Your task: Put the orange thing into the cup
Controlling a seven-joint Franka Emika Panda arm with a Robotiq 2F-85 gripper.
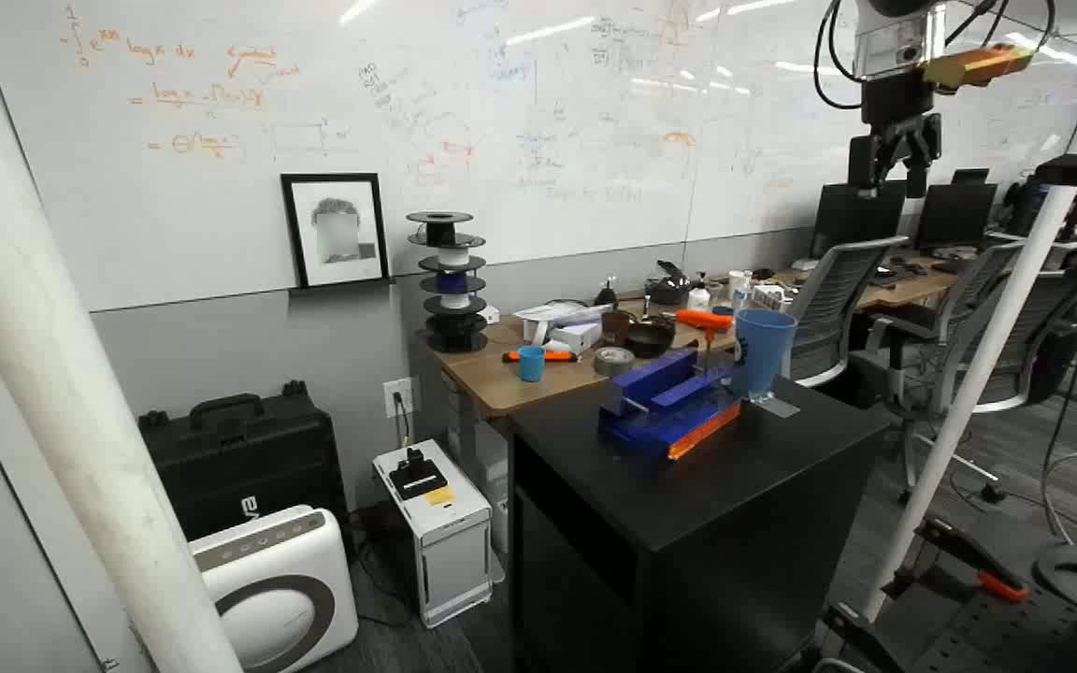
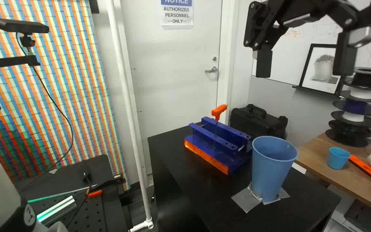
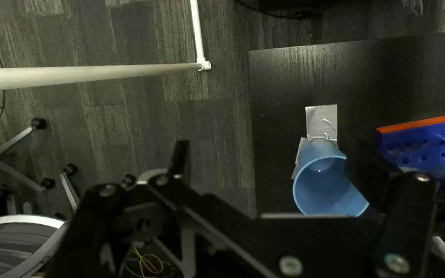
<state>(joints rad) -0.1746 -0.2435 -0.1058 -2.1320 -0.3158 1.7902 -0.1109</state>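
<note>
Cup, tall and light blue, upright on black cabinet. Touches silver tape at its foot. Just beside the cup: dark blue box, with orange strip along a lower edge. Standing in that box, near the cup but outside it: orange thing, upright in both exterior views, with thin shaft under a short handle. Well above the cup: gripper, with black fingers spread wide apart in all views, and hiding part of the cup in the wrist view. Farther from the cup, past the cabinet: wooden desk, bearing small blue cup, orange-and-black tool just beside that, and stack of spools. Farthest from the cup: framed picture, set against whiteboard with writing in orange, red and blue.
</note>
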